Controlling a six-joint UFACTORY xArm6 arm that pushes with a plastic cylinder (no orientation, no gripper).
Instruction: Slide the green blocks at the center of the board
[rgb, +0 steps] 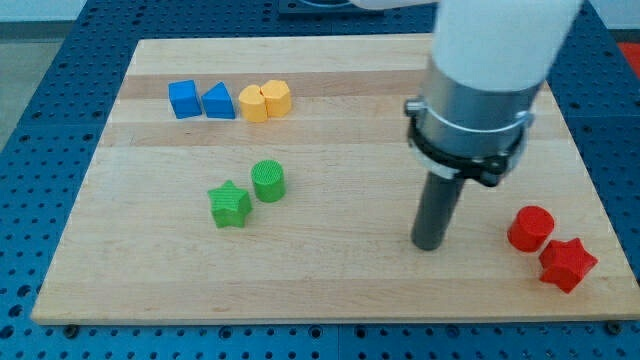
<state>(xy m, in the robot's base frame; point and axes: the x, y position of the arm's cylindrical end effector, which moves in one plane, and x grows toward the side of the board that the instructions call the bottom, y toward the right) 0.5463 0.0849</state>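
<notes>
Two green blocks are my concern, and neither is touched yet: my tip (428, 244) rests on bare wood right of the board's middle, well apart from them, and being a plain rod it grips nothing. Toward the view's left, the green cylinder (268, 181) and green star (230, 204) sit just beside each other, left of centre. I judge most of the work remains: both need a push rightward toward the middle of the wooden board (340, 290).
</notes>
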